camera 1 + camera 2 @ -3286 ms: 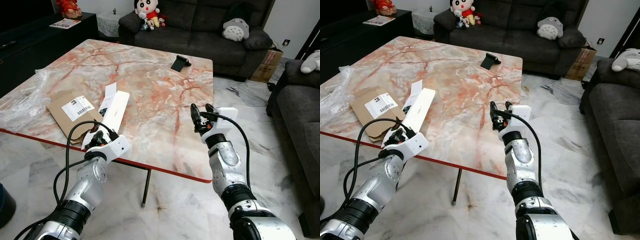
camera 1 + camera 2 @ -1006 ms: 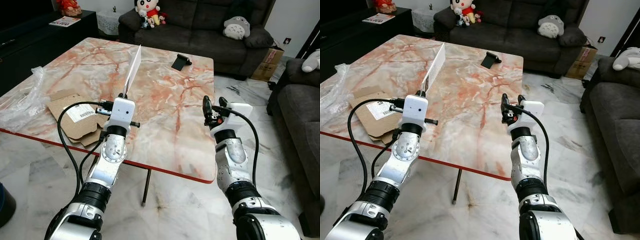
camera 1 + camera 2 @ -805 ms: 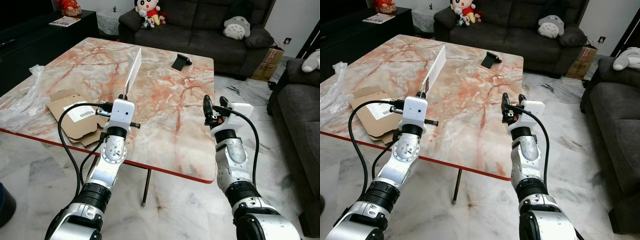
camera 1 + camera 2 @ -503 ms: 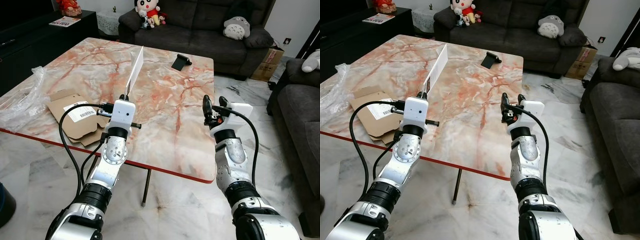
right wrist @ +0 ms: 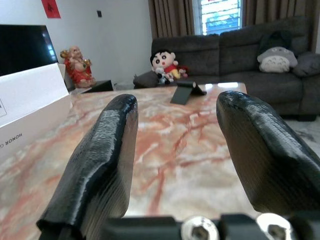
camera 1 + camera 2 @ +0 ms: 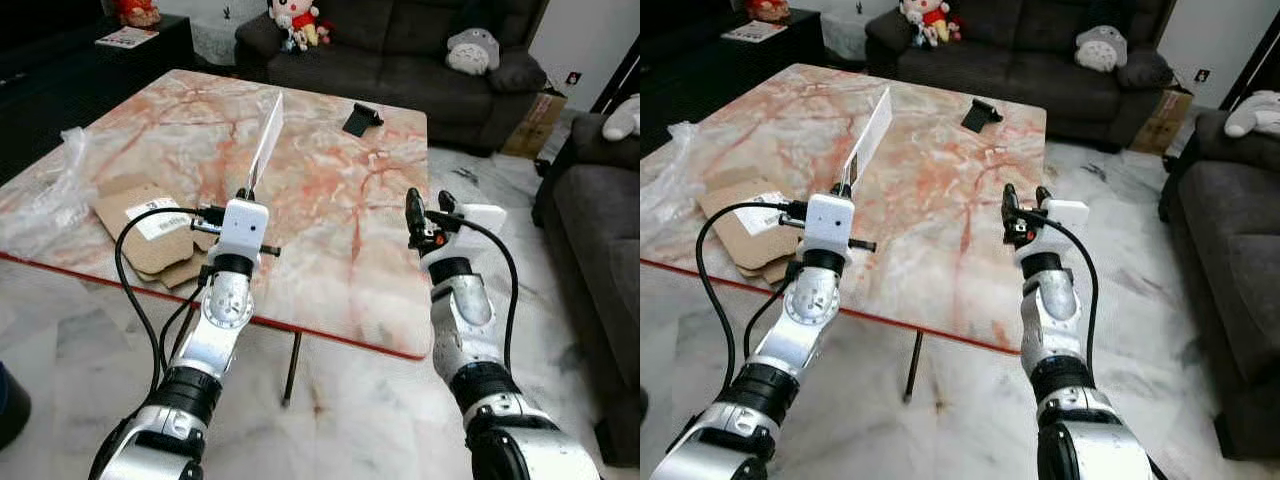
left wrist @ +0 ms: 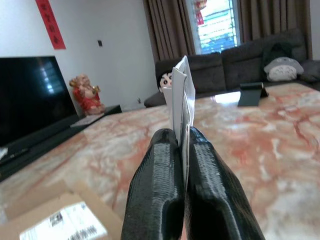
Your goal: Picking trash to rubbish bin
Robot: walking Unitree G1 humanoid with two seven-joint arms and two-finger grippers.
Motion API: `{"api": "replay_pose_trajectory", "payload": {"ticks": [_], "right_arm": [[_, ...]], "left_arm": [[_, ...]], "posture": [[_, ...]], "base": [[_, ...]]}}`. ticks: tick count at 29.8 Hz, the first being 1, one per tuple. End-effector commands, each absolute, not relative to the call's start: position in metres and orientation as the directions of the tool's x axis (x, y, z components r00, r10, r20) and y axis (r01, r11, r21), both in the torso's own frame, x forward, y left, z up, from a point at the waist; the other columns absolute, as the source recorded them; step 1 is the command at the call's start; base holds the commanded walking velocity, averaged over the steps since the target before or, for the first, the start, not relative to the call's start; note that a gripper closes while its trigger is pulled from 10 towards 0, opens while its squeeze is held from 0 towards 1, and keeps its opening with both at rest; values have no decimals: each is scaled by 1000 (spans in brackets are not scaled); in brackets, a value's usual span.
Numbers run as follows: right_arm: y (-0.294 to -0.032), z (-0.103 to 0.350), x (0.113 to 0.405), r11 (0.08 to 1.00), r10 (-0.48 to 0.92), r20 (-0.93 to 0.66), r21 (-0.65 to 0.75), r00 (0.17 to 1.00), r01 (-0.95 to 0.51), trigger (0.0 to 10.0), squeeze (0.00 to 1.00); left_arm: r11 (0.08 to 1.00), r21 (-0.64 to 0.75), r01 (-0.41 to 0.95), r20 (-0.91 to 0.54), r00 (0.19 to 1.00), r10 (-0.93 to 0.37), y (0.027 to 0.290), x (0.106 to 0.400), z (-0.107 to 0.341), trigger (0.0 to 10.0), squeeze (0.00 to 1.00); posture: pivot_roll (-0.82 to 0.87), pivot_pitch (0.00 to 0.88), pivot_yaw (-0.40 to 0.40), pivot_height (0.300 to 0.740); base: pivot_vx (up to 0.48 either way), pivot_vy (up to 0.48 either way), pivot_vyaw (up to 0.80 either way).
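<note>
The box (image 6: pixel 264 140), pinched upright in the left gripper (image 6: pixel 246 192), stands over the table (image 6: pixel 330 230); cardboard (image 6: pixel 140 225) and a plastic bag (image 6: pixel 45 195) crowd the left edge; a black stand (image 6: pixel 360 119) sits far off; bare marble lies ahead of the parted right gripper (image 6: pixel 424 205).

A marble table (image 6: pixel 330 190) stands on pale floor (image 6: pixel 350 420) before dark sofas (image 6: pixel 400 40).

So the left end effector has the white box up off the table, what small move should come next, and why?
Probably turn away from the table and carry the white box toward a bin. The left end effector is shut on the box's lower end, holding it above the marble, so the pick looks done. A black bin can be made out in part at the left edge of view. The right end effector is open and holds nothing.
</note>
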State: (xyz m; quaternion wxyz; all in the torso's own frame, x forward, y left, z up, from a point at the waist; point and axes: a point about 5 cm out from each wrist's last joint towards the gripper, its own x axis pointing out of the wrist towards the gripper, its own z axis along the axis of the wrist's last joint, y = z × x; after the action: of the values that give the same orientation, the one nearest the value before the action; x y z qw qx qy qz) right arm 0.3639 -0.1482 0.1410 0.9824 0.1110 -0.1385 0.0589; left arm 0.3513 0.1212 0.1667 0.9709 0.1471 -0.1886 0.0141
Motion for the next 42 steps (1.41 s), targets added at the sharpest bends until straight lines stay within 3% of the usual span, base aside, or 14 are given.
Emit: {"api": "replay_pose_trajectory", "payload": {"ticks": [1,42], "right_arm": [[-150,146,365,969,81,303,198,949,-146,10000,0],[-157,137,362,974,80,264,186,961,-132,10000,0]], "left_arm": [[956,279,-92,387,922,-24,121,351,169,10000,0],[954,288,-88,358,934,-21,122,348,161,10000,0]], "posture": [[213,0,-114,740],[205,0,-125,740]], "base": [[-255,0,0],[-226,0,0]]}}
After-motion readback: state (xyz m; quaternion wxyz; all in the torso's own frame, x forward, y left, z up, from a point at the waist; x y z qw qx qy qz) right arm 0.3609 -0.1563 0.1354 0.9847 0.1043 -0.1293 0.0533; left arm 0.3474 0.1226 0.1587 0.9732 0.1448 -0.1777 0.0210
